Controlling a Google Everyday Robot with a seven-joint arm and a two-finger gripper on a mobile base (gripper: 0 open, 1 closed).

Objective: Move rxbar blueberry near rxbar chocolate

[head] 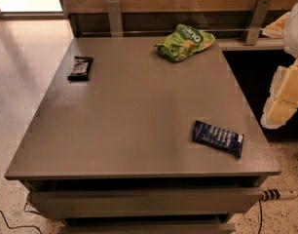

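Note:
The rxbar blueberry (218, 137), a flat navy-blue wrapper with white lettering, lies on the grey table near its front right corner, slightly slanted. The rxbar chocolate (81, 68), a flat black wrapper with small white markings, lies near the table's left edge, towards the back. The two bars are far apart, on opposite sides of the table. My gripper (283, 101) shows as white and pale yellow parts at the right edge of the camera view, beyond the table's right side, above and to the right of the blue bar and touching nothing.
A green crinkled chip bag (184, 42) lies at the back of the grey table (139, 111), right of centre. A wooden wall panel with metal brackets (114, 16) stands behind the table. A drawer front (144, 201) sits below the front edge. A cable (278, 195) runs at lower right.

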